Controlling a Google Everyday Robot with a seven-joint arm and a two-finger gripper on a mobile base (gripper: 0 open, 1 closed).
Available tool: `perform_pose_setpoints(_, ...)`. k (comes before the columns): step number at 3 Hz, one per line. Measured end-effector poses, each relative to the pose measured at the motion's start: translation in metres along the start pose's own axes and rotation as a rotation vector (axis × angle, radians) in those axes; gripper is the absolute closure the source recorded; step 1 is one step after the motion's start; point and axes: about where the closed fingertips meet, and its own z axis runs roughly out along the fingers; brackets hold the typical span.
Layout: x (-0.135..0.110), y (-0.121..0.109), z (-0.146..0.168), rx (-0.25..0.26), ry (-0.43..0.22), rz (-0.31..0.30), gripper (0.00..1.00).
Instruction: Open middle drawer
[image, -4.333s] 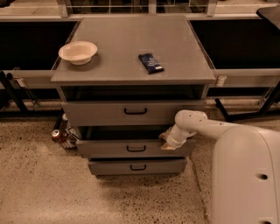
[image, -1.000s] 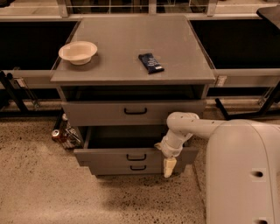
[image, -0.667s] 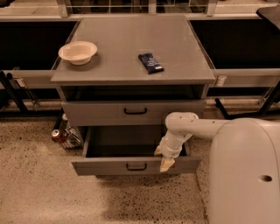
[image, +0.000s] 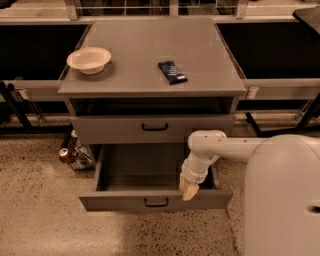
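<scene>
Stiffness and easy sliding are judged of the middle drawer (image: 120, 201), pulled out beneath the worktop (image: 140, 55) front edge; its handle (image: 156, 202) is advised for hold. Whether the tool (image: 189, 190), at the drawer's front wall, grips anything cannot be told.

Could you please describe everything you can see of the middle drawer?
The middle drawer is a shallow grey metal tray with a flat front and a small black bar handle. It is pulled far out of the cabinet, level, below the shut top drawer, and no contents show inside. The gripper sits at the front panel's upper edge, right of the handle, apparently touching it.
</scene>
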Motion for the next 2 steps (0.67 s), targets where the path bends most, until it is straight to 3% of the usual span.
perform_pose_setpoints(1,0.0000,0.0001,0.0001,0.000,0.000,0.000,0.00)
perform_pose_setpoints(2,0.0018,0.0022,-0.0034,0.010,-0.006,-0.003,0.00)
